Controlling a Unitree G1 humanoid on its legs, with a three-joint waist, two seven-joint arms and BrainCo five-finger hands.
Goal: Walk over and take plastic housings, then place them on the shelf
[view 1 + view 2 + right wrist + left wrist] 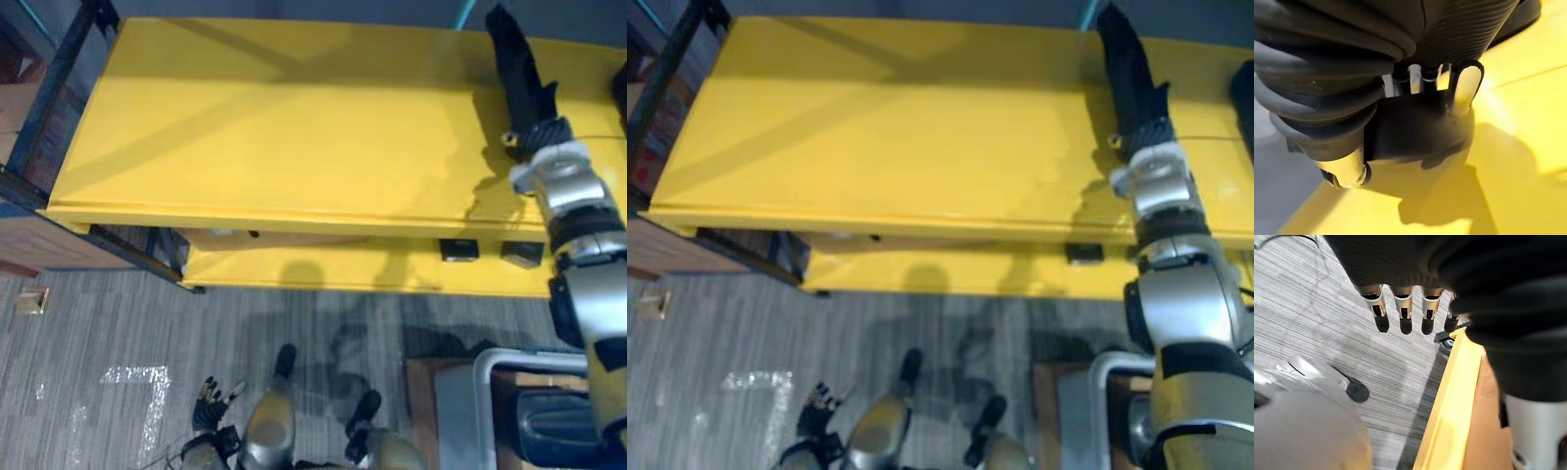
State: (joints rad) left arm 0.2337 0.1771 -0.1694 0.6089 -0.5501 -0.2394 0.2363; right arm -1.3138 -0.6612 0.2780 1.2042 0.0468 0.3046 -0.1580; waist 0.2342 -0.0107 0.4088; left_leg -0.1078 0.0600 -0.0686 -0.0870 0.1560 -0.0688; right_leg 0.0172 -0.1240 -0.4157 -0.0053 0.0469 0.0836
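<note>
The right robot hand (pixel 1466 90) reaches over the far right part of the flat yellow shelf's (pixel 274 127) top board, its fingers clasped around a black plastic housing (pixel 1415 127). The housing hangs low over the yellow surface, and contact with the board cannot be told. The left robot hand (pixel 1402 308) hangs down near the grey striped carpet floor (pixel 118 323), fingers straight and relaxed, holding nothing. A grey bin (pixel 456 401) stands on a brown box below the right arm.
</note>
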